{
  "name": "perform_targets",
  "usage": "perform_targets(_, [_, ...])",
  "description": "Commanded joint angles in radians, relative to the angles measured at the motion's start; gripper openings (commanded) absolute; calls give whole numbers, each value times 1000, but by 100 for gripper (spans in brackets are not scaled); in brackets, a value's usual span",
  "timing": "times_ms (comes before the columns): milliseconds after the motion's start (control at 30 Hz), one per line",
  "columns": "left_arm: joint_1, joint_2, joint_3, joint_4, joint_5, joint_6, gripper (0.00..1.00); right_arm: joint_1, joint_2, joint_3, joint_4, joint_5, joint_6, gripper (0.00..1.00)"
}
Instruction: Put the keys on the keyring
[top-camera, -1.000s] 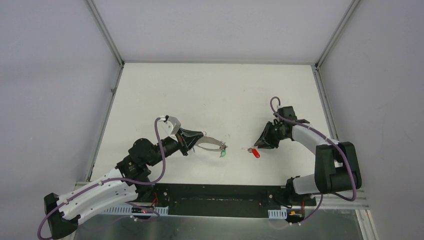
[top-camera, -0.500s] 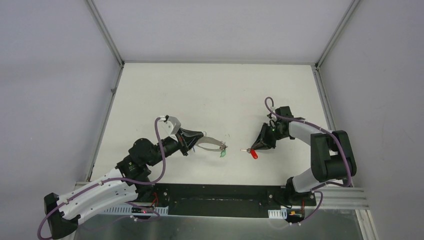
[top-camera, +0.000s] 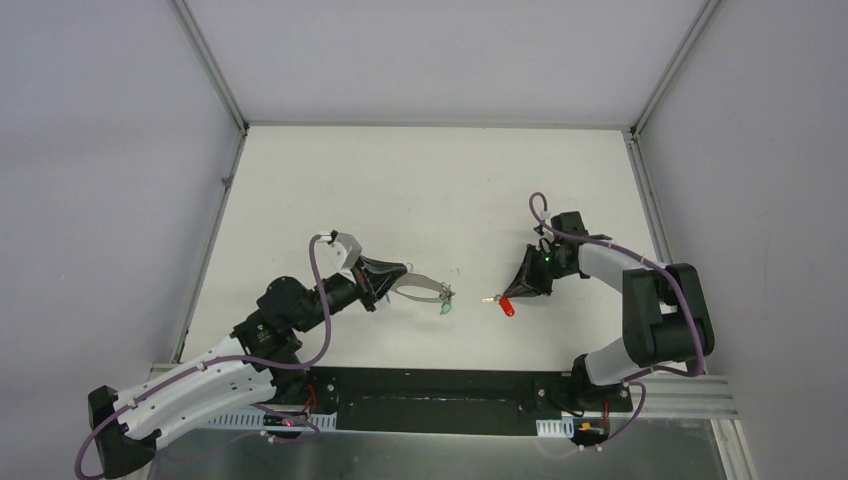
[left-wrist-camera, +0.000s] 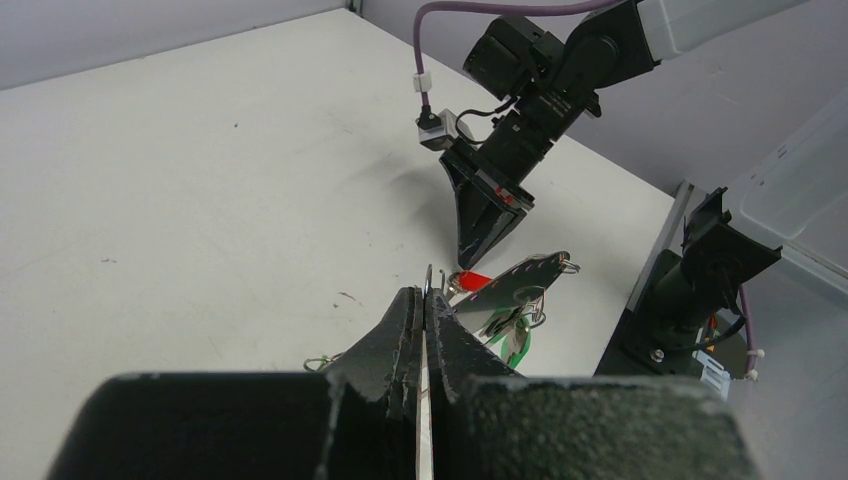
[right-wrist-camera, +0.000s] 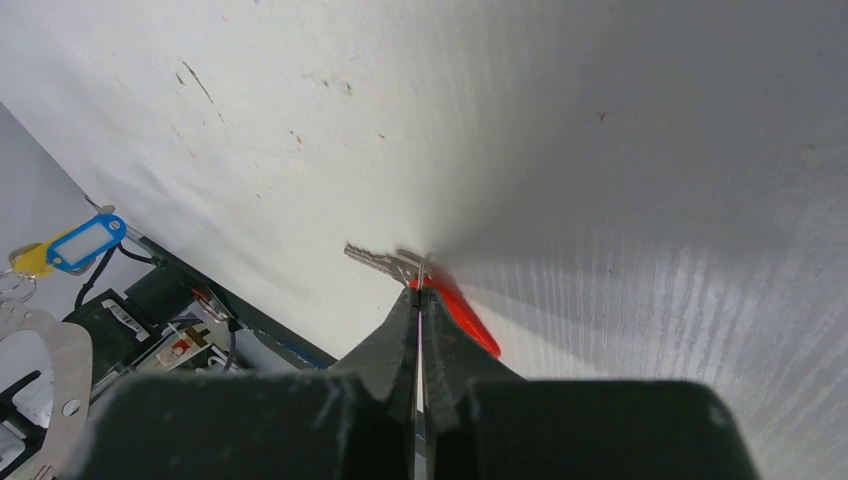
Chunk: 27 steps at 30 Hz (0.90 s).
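The left jaws clenched the keyring (top-camera: 425, 291), holding it out toward the right jaws, which pinched the red key (top-camera: 507, 306) blade-first toward it, apparently ready for threading.

Left gripper (left-wrist-camera: 425, 300) clamped on the keyring (left-wrist-camera: 520, 282).
A green key (left-wrist-camera: 518, 343) hangs from it; beyond, the right gripper (left-wrist-camera: 468, 260) meets a red key (left-wrist-camera: 472, 281) tip-first.
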Motion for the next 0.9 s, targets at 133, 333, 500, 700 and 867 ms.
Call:
perform_targets(133, [3, -18, 44, 38, -18, -22, 0, -4, -25, 15, 18, -1, -25, 17])
perform_targets(333, [3, -21, 44, 35, -19, -22, 0, -4, 11, 14, 31, -6, -11, 21])
perform_targets(500, [3, -23, 41, 31, -19, -24, 0, -2, 6, 13, 33, 2, -5, 9])
perform_targets(700, [3, -25, 45, 20, -19, -19, 0, -2, -47, 35, -18, 13, -48, 0])
perform_targets(867, [3, -29, 68, -26, -15, 10, 0, -3, -153, 86, -96, 16, -116, 0])
